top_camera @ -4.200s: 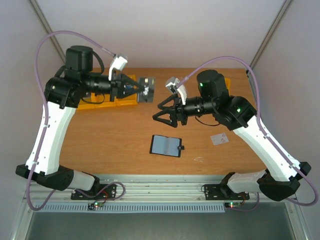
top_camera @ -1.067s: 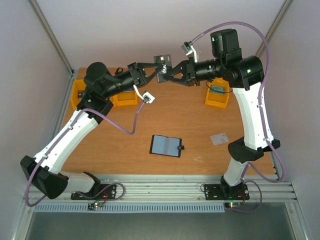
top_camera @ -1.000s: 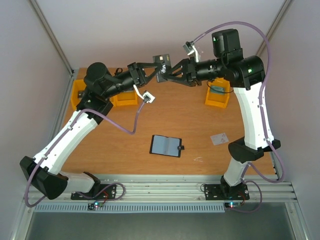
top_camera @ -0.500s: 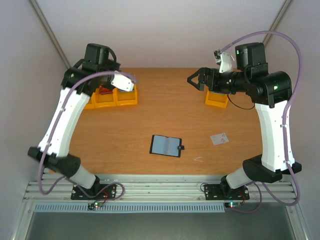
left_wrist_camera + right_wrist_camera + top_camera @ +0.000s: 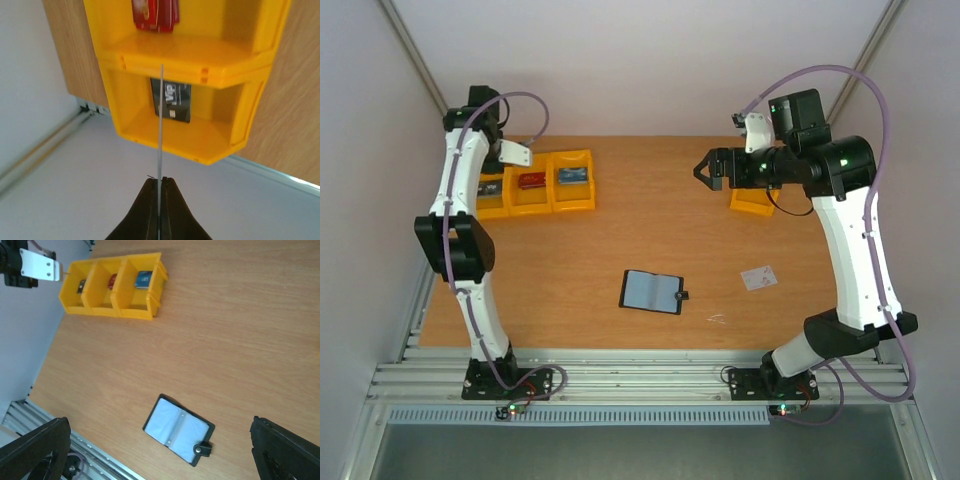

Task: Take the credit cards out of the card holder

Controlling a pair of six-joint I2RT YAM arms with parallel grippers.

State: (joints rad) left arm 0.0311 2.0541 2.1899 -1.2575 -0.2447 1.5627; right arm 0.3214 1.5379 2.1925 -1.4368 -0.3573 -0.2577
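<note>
Risk, top view: the whitish card (image 5: pixel 759 277) lies loose on the table (image 5: pixel 670 220), right of the open card holder (image 5: pixel 652 292). A low pass by the right arm could sweep it away.
Right gripper, top view: the right gripper (image 5: pixel 705 170) is far right with its fingers spread and nothing held.
Bins, top view: the yellow bins (image 5: pixel 535 203) stand far left. The middle one holds something red, the right one something bluish. What the single bin (image 5: pixel 752 205) under the right arm holds I cannot tell.
Risk, left wrist: the left gripper (image 5: pixel 159 181) has its fingers pressed together on a thin card (image 5: pixel 160 130), seen edge-on. The card crosses the wall between two compartments. Let go here, I judge it could catch on that wall or fall in the wrong one.
Contents, left wrist: a black card (image 5: pixel 171 100) lies in the nearer compartment and a red card (image 5: pixel 155 12) in the next.
Holder, right wrist: it lies open near the table's front edge, tab at its side. Whether its pockets hold a card I cannot tell.
</note>
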